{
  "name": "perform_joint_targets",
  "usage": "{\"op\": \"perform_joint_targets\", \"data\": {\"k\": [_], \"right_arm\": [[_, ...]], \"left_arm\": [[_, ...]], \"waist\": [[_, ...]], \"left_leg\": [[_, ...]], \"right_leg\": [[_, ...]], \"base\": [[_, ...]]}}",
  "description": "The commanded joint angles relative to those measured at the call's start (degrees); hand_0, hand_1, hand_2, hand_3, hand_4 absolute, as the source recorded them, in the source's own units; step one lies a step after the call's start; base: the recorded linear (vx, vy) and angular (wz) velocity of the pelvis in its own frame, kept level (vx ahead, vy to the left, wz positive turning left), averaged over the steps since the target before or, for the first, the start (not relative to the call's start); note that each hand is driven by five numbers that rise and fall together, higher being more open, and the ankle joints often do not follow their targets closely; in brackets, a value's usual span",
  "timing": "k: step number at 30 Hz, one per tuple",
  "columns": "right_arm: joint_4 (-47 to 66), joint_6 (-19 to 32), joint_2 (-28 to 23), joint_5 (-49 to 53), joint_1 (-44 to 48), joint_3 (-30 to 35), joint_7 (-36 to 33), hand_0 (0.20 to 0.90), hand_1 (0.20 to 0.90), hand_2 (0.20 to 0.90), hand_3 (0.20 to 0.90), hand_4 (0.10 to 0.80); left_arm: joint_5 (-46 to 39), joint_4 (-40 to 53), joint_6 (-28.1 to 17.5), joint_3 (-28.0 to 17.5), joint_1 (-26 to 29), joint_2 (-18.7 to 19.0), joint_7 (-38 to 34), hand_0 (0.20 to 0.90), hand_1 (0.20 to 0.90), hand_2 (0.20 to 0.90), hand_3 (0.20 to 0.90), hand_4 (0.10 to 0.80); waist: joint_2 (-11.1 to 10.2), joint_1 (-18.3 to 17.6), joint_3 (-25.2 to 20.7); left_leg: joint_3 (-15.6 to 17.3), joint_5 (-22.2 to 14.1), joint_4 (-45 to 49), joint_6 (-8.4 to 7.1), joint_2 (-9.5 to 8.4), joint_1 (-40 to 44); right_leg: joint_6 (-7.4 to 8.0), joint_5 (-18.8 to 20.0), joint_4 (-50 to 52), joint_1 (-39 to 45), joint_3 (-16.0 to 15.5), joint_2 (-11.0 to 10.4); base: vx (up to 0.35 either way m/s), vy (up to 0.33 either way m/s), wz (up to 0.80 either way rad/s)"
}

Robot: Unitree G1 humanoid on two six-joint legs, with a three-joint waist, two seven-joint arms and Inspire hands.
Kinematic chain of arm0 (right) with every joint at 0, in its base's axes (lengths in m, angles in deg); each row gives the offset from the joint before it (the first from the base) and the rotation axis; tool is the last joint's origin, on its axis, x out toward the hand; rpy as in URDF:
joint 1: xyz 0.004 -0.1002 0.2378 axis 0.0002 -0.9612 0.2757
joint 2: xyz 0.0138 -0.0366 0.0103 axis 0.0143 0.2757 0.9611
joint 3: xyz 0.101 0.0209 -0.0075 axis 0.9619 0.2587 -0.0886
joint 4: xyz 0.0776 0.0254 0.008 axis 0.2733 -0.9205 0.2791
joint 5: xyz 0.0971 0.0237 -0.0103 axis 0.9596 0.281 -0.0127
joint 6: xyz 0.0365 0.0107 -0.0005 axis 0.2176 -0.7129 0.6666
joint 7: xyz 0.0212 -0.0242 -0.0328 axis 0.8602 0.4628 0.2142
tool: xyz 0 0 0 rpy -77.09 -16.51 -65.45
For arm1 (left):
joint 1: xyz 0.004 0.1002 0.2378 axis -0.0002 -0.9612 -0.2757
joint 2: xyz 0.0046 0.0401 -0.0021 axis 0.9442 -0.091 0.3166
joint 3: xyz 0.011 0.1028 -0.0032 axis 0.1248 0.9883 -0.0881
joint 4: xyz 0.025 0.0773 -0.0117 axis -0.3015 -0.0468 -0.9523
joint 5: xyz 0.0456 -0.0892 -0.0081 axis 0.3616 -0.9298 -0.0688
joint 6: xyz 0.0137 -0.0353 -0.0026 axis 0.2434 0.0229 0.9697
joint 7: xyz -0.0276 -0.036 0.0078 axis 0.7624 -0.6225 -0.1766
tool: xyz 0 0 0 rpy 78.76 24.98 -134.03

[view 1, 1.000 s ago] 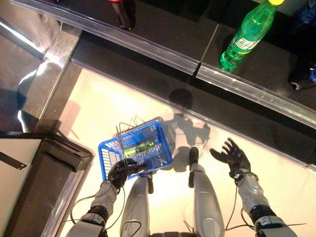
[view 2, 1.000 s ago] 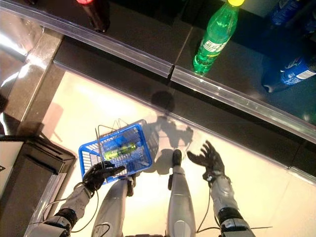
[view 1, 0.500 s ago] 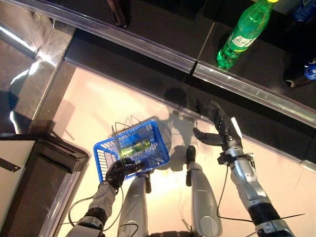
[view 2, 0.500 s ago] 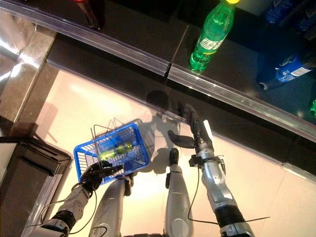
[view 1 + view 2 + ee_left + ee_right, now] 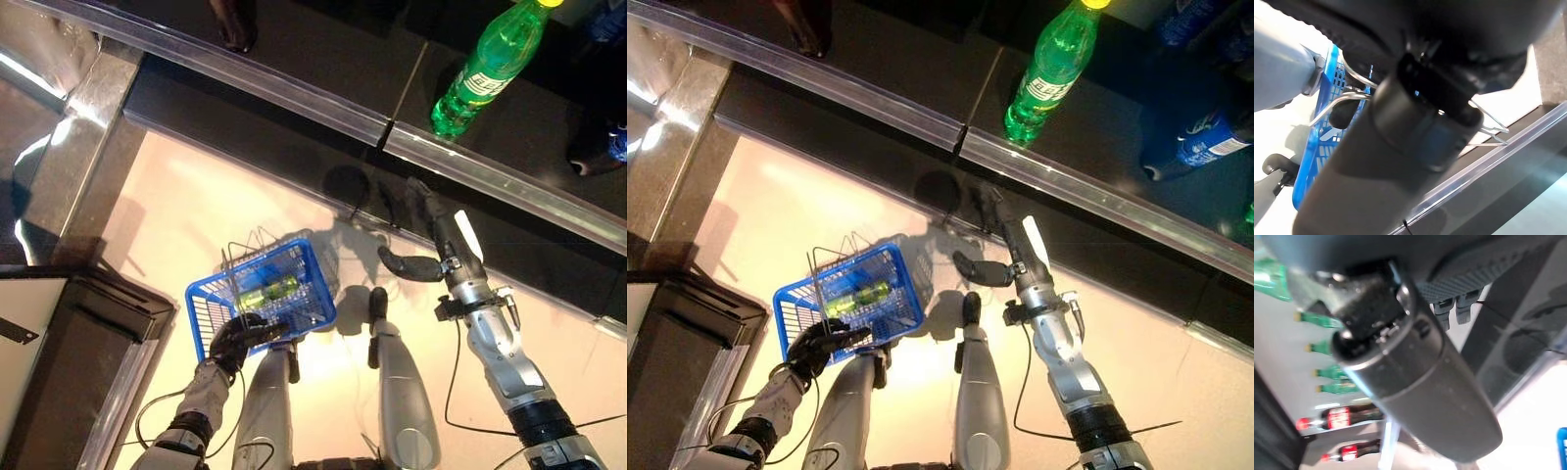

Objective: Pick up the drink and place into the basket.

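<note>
blue plastic lattice basket (image 5: 304,294), wire handles

So the floor (image 5: 196,215) here is pale cream and glossy, and a dark strip runs along it right below the shelf. The shelf (image 5: 323,59) is a dark, shiny surface with a clear plastic rail (image 5: 294,98) along its front edge. A green bottle (image 5: 487,67) with a yellow cap stands on it to the right. A dark bottle (image 5: 233,24) stands further left, cut off by the frame. At the far right there's what looks like a blue bottle (image 5: 1200,142) standing upright, hard to be sure. A dark cabinet (image 5: 69,352) stands on the floor at lower left.
</note>
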Motion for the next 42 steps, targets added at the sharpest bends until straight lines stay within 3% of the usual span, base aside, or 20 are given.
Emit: {"op": "perform_joint_targets", "data": {"k": [1,7,25,42], "right_arm": [[11.8,8.8,-0.9,7.0,2.2,4.7,-1.7,0.900,0.900,0.900,0.900,0.800],[12.8,10.8,0.7,13.8,4.1,8.0,-0.9,0.900,0.900,0.900,0.900,0.800],[8.6,13.8,1.8,20.3,7.2,14.7,-6.0,0.900,0.900,0.900,0.900,0.800],[1.9,8.5,-3.4,25.3,15.3,16.9,-8.1,0.900,0.900,0.900,0.900,0.800]], "left_arm": [[-2.4,3.3,-6.4,-2.0,-5.2,3.9,1.4,0.300,0.300,0.300,0.200,0.100],[-2.7,2.6,-6.6,-2.2,-4.6,3.9,1.4,0.300,0.300,0.300,0.200,0.100],[-3.1,2.4,-5.1,-2.7,-4.6,4.4,0.9,0.300,0.300,0.300,0.200,0.100],[-2.8,3.2,-3.2,-1.3,-3.6,5.7,0.8,0.300,0.300,0.300,0.200,0.100]], "waist": [[-0.3,-0.5,-1.7],[-0.4,-0.6,-1.4],[-0.5,-0.4,-0.8],[-0.5,1.8,-0.6]], "left_leg": [[-4.2,4.6,-2.2,1.66,-0.17,-1.5],[-4.1,4.4,-2.4,1.55,0.00,-0.9],[-4.0,4.6,-2.0,1.40,0.52,-0.6],[-4.6,4.8,-2.4,1.56,0.80,-0.1]], "right_leg": [[1.26,-4.6,4.1,3.2,-0.1,-2.1],[1.25,-4.7,3.7,3.9,-0.1,-2.2],[0.63,-4.6,3.4,5.1,-1.4,-2.7],[0.73,-4.7,3.4,5.9,-2.4,-2.5]], "base": [[-0.008,0.017,-0.04],[0.000,0.003,-0.02],[0.008,0.000,0.00],[0.002,-0.003,0.00]]}}
